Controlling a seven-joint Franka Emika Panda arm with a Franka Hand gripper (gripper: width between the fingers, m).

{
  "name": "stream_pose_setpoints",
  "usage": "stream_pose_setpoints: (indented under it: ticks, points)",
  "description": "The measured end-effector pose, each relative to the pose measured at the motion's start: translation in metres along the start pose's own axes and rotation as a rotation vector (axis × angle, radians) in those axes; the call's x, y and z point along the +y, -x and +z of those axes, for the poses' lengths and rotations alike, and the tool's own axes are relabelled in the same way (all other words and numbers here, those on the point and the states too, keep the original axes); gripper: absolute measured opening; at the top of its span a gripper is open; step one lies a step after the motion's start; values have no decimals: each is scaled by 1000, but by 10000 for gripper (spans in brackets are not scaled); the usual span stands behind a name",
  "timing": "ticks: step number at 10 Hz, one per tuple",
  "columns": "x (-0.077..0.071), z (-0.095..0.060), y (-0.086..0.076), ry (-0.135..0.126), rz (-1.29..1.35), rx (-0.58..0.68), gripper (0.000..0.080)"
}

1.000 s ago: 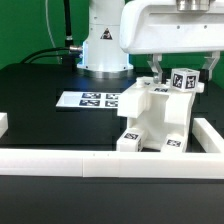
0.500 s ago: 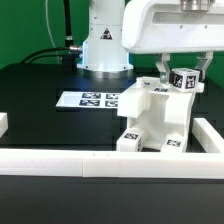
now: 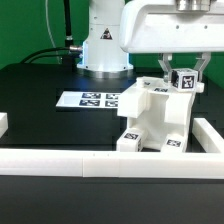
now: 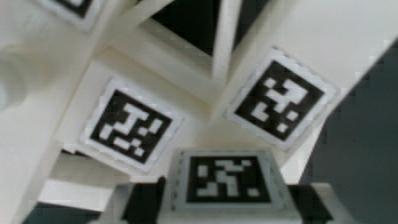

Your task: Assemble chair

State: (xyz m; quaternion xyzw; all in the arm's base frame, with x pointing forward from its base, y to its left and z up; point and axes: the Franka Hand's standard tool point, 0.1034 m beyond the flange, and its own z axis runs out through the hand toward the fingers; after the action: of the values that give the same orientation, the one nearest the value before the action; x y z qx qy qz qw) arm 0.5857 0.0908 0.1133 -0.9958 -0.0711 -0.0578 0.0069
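We see the pincer [image 3: 184, 72] clamped on a tagged block [image 3: 183, 82] at the top of the chair [image 3: 150, 122], exterior view's right of the black surface [image 3: 40, 95] — marker board [image 3: 88, 100] just beside, border rail [image 3: 100, 160] in front, only the wrist view gives us the tags [image 4: 125, 125] close up.

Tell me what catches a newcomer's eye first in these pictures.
The blocky white chair body stands out against the black table, towards the exterior view's right. At its top, the pincer is shut on a small tagged block. On the exterior view's left of the body lies the flat marker board, and bold black-and-white square tags fill the wrist view.
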Motion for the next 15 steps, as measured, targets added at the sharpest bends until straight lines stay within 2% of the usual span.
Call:
stream_pose_setpoints:
  ticks: [2, 6, 7, 10, 11, 12, 13, 14, 15]
  points:
    - [-2, 0, -1, -5, 236, 5, 281]
    - [-5, 3, -2, -31, 714, -1, 281]
    - [-4, 8, -2, -37, 803, -15, 281]
    - [-7, 9, -3, -47, 991, -28, 274]
    - [-7, 9, -3, -47, 990, -28, 334]
    - [-7, 9, -3, -47, 914, -25, 334]
    - [-7, 9, -3, -47, 890, -25, 522]
    - [-8, 8, -3, -48, 856, -24, 609]
    - [-8, 8, -4, -44, 701, -18, 609]
